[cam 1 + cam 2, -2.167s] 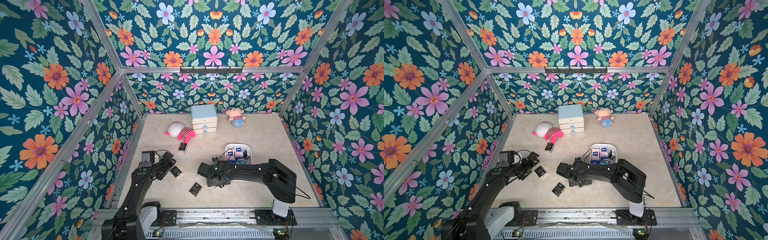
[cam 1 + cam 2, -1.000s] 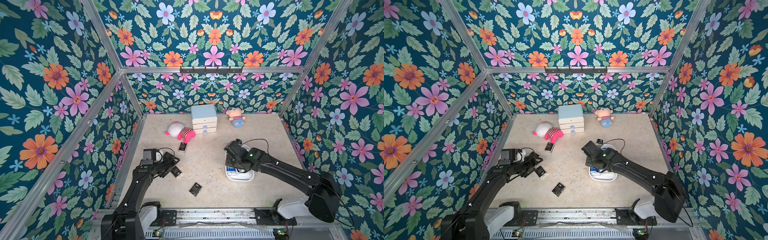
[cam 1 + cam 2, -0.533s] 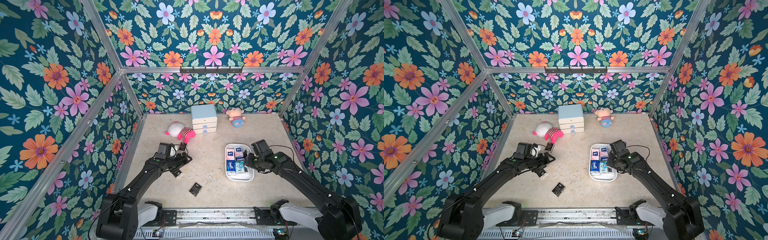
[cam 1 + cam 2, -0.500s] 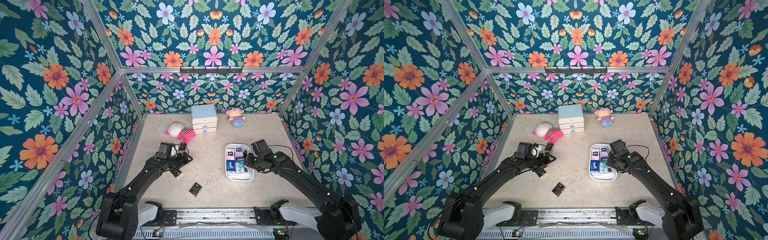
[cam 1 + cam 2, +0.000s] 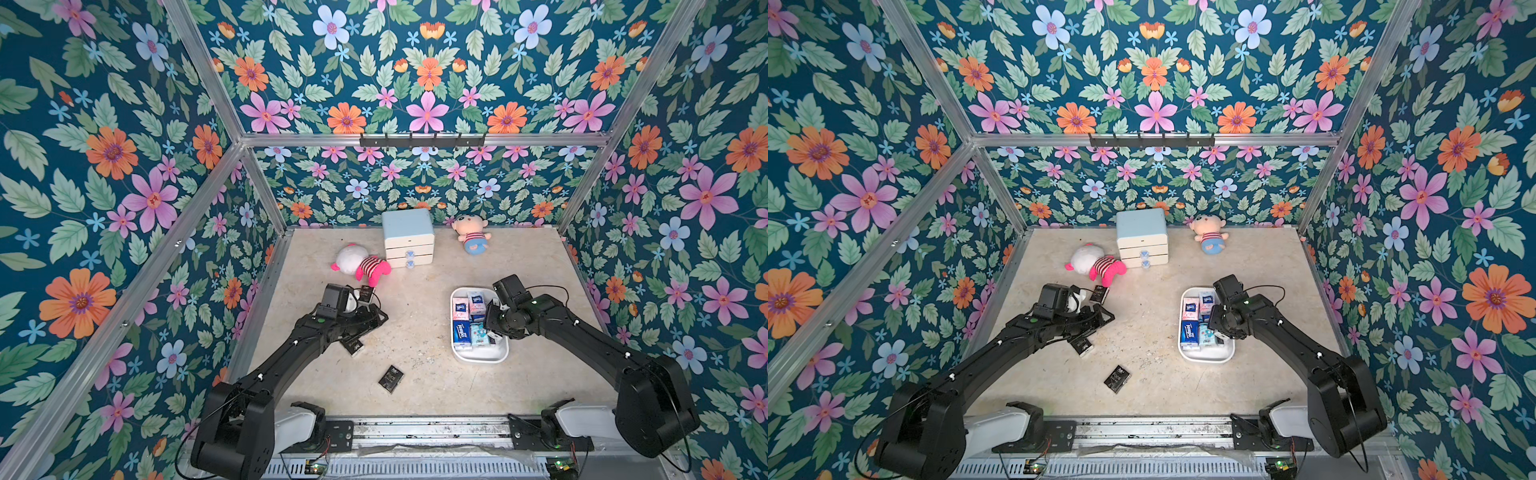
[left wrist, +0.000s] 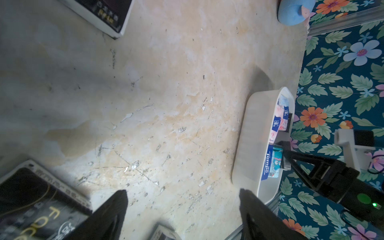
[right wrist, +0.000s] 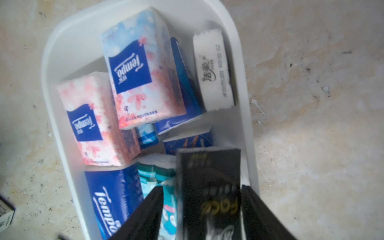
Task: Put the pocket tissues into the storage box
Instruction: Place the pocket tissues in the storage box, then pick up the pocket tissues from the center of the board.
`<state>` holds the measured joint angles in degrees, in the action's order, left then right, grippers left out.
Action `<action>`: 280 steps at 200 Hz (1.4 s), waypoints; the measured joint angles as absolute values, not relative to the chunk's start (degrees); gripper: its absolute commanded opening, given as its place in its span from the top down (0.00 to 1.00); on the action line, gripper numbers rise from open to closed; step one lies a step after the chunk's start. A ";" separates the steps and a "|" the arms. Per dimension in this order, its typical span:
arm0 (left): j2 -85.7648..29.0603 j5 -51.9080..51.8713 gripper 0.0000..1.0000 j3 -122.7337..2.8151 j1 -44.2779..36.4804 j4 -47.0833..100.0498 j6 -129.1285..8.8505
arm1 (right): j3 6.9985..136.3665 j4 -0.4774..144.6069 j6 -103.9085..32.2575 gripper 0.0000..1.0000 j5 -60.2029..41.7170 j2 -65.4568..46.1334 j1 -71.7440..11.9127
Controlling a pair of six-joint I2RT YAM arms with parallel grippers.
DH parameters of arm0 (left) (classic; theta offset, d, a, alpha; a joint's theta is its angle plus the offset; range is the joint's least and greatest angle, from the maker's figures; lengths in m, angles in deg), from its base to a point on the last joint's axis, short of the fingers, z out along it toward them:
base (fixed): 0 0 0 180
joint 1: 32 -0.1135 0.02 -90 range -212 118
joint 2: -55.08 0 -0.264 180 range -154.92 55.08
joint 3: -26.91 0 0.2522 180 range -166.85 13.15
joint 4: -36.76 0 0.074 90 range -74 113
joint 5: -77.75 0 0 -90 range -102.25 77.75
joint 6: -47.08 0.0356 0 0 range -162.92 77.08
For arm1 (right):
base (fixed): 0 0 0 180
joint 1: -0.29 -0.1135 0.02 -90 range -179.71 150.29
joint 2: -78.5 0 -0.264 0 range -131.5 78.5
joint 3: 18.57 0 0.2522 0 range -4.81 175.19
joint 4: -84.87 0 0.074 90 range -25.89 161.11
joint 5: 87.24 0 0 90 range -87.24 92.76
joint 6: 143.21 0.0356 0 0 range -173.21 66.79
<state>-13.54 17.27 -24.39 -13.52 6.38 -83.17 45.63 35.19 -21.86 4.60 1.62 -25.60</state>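
Between right fingers (image 7: 145, 216), black packet (image 7: 209, 187), over box (image 7: 245, 104)

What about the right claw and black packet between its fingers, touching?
Cannot tell. Right wrist view: right gripper clears black packet on one side; other side blurred.

Mixed tissue pkts (image 5: 461, 330) in white box (image 5: 482, 354)
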 measured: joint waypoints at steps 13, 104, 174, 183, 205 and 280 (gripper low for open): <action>-12.93 17.05 0.10 -24.35 -13.52 6.01 -82.99 | 46.74 34.62 -21.97 0.23 5.91 1.80 -25.58; -12.06 16.16 0.09 -24.46 -13.52 4.96 -81.92 | 44.34 37.66 -16.33 0.25 2.02 7.83 -29.62; -12.08 16.13 0.09 -24.66 -13.52 4.30 -81.33 | 41.63 40.02 -10.27 0.25 3.47 6.36 -30.08; -11.95 16.09 0.09 -24.66 -13.52 4.15 -81.33 | 40.86 39.87 -9.70 0.25 3.73 5.84 -29.43; -11.82 15.94 0.09 -24.59 -13.52 4.06 -81.31 | 39.97 39.45 -9.55 0.25 4.12 4.83 -29.12; -12.82 15.17 0.09 -24.87 -13.54 3.87 -80.63 | 46.15 38.19 -10.16 0.25 7.93 10.01 -29.06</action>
